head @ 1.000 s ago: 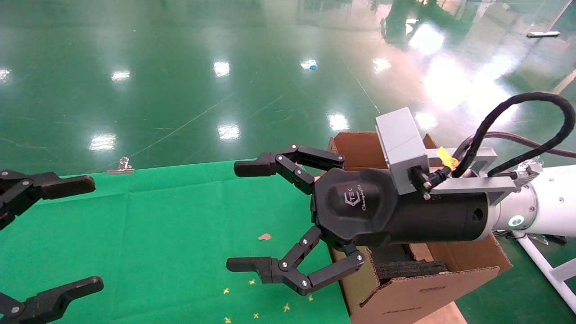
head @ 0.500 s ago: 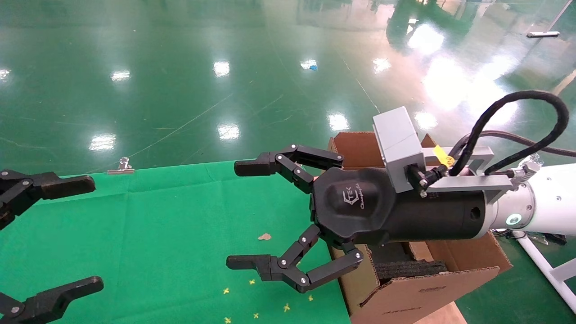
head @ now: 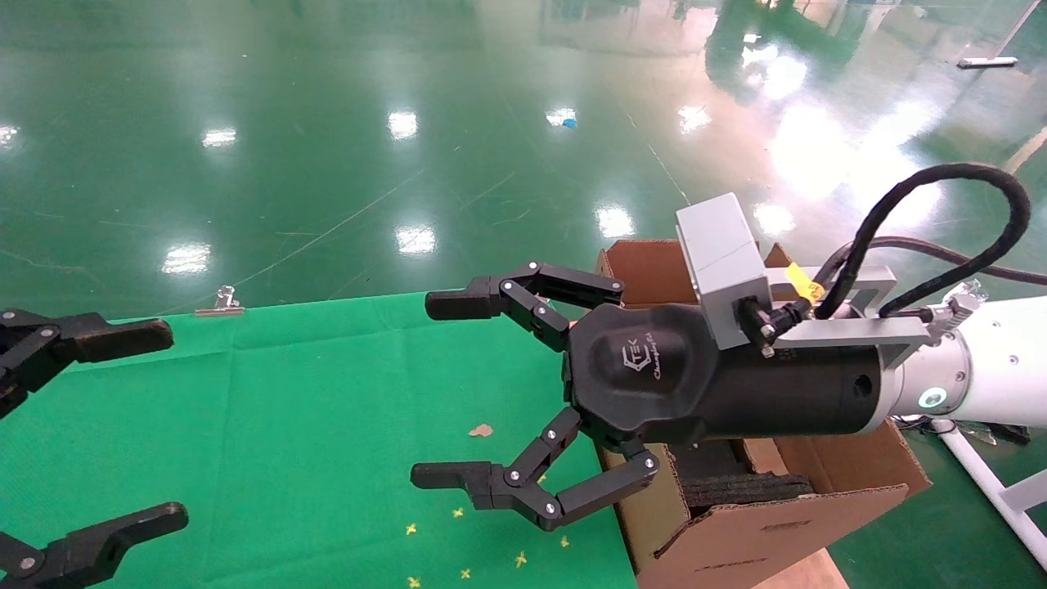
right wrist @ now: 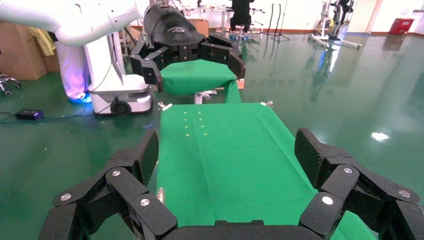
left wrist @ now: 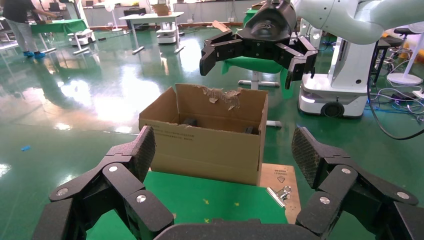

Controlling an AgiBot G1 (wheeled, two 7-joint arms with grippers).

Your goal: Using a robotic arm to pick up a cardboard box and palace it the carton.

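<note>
We hold our right gripper (head: 433, 393) in the air over the green cloth (head: 311, 409), its fingers spread wide and nothing between them; the robotic arm (head: 990, 368) behind it reaches in from the right, passing above the middle of the carton (head: 769, 523). Our left gripper (head: 123, 425) sits at the left edge of the cloth, also spread and empty; from its wrist camera we see its two pads (left wrist: 142, 150) framing the carton (left wrist: 210, 135) across the table, with the right gripper (left wrist: 257, 45) hanging above that carton's torn flap (left wrist: 225, 95).

The carton stands at the right end of the cloth, flaps up, black foam (head: 740, 489) showing inside; whether anything lies on that foam we cannot tell, since the arm covers most of the opening. The cardboard box is in none of our views; the cloth shows only a small brown scrap (head: 481, 429), some yellow specks (head: 458, 540) and a metal clip (head: 219, 303) at its far edge.

We judge that we are between steps: either the box is yet to be found, or it lies hidden in the carton; the pictures do not settle it. If a pick remains, the next move calls for locating the box first, then lowering the open fingers astride its narrow sides; with the arm so near the flaps, we must mind the carton's edge as we travel.
</note>
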